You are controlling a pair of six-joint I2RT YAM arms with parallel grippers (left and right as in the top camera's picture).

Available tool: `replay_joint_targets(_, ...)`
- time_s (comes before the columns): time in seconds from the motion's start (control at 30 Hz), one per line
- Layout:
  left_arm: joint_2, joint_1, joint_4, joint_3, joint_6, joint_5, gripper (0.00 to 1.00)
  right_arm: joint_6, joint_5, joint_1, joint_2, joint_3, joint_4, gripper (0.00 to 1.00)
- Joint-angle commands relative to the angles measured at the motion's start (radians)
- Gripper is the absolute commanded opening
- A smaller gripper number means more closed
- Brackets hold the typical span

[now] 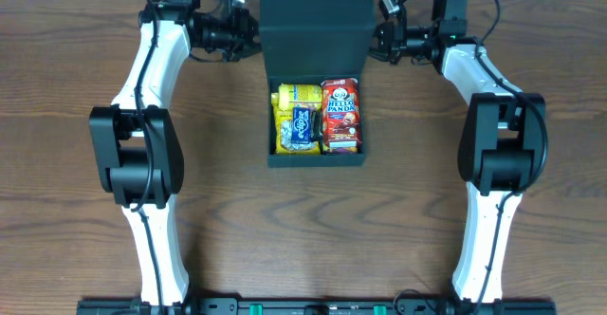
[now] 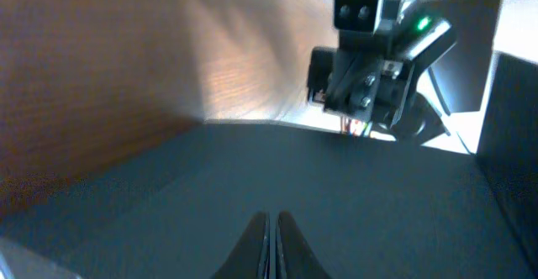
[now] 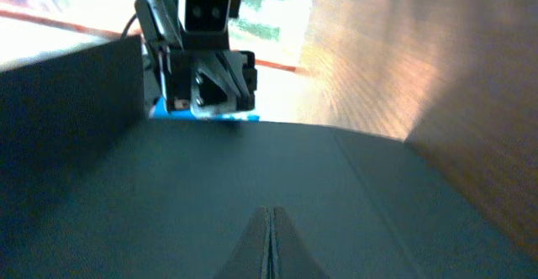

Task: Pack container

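At bottom centre of its wrist view the left pincer [image 2: 271,222] is pressed fully together, gripping nothing, over the dark hinged flap lid [image 2: 336,195]; the right pincer [image 3: 269,218] likewise. The overhead view shows the dark teal-black square cardboard container [image 1: 316,159] at upper centre of the brown wooden surface [image 1: 76,211], a yellow snack packet [image 1: 300,95] and red snack packet [image 1: 341,116] inside, one pincer beside each flap edge.

Overhead straight down; opposed wrist views close across container lid [image 2: 252,186].
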Motion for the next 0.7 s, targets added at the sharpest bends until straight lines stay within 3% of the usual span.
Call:
replay_joint_targets(0.0,-0.050,-0.003,-0.067,0.009,0.141,-0.039,0.05,0.100,-0.029,0.005,0.013,0.001,-0.027,0.02)
replay_joint_targets(0.2,-0.076,-0.017,-0.140,0.009,0.222,-0.051,0.06,0.099,-0.031,0.021,0.013,0.001,-0.045,0.02)
replay_joint_targets(0.43,-0.089,-0.023,-0.184,0.009,0.223,-0.105,0.06,0.083,-0.021,0.019,0.013,0.001,0.006,0.02)
replay_joint_targets(0.67,-0.171,-0.024,-0.266,0.009,0.185,-0.309,0.06,0.084,0.226,0.020,0.013,0.010,0.179,0.02)
